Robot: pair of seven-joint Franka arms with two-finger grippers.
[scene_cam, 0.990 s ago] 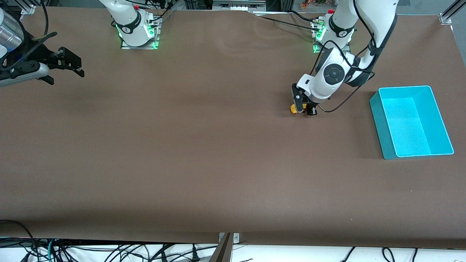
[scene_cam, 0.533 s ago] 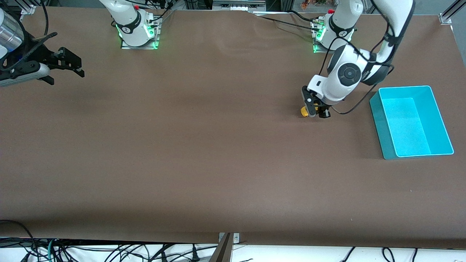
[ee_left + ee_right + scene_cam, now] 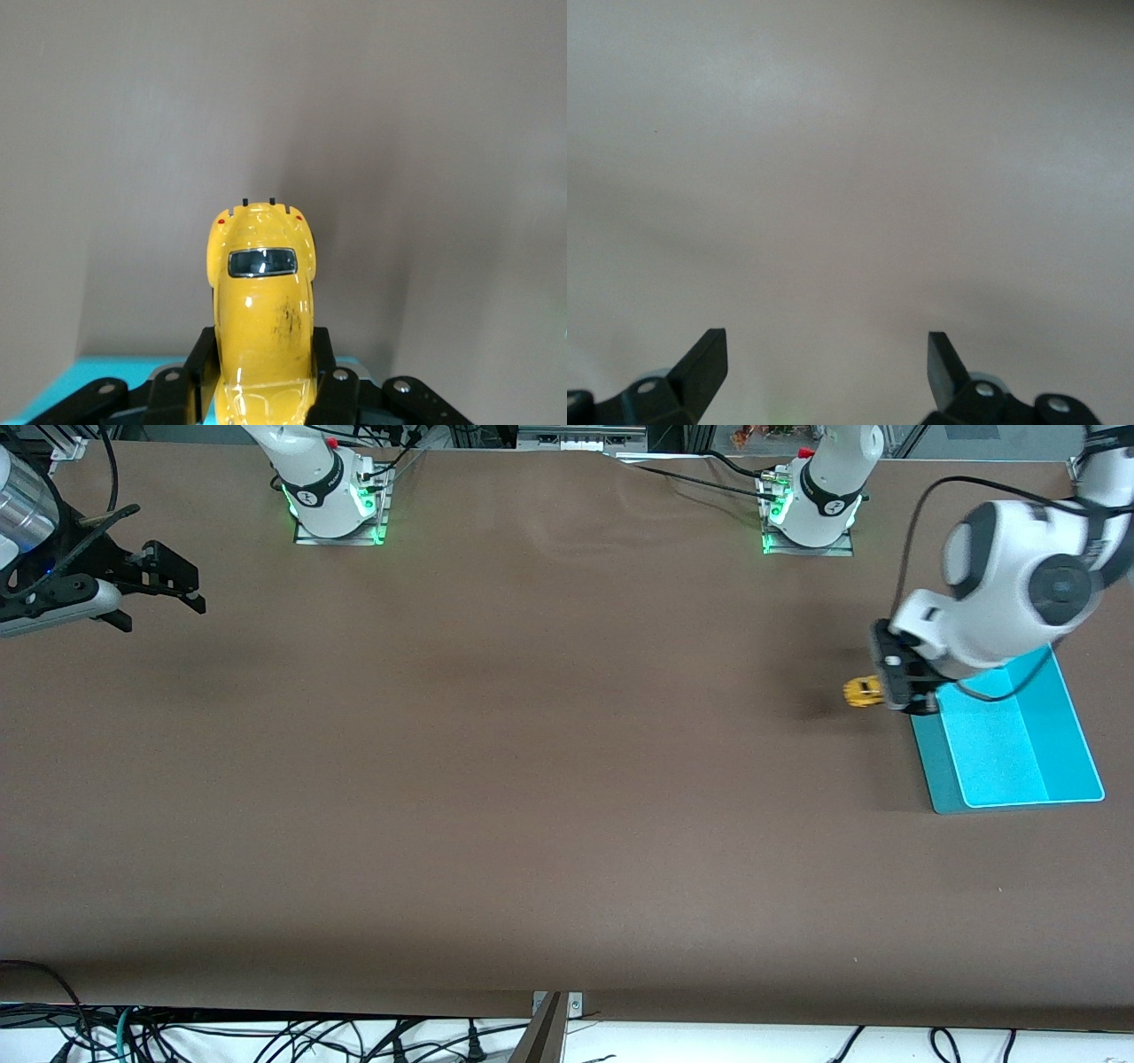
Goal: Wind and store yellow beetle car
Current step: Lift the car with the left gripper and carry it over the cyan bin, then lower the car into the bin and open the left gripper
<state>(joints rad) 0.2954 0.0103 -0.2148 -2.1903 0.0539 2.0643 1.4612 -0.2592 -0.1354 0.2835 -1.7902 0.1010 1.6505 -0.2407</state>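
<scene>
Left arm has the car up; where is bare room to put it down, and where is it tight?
The teal bin is empty inside; the left gripper, shut on the yellow beetle car, hangs at its rim. The brown table is bare between the bin and the right gripper, which waits open at its own end. Nothing crowded.

Bright yellow beetle car [image 3: 861,691] with dark windows, turquoise bin [image 3: 1063,717], plain brown table [image 3: 532,797].

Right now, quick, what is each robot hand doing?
Left gripper: jaws shut on the yellow beetle car, in the air by the rim of the turquoise bin.
Right gripper: jaws open, holding nothing, waiting over the table.
</scene>
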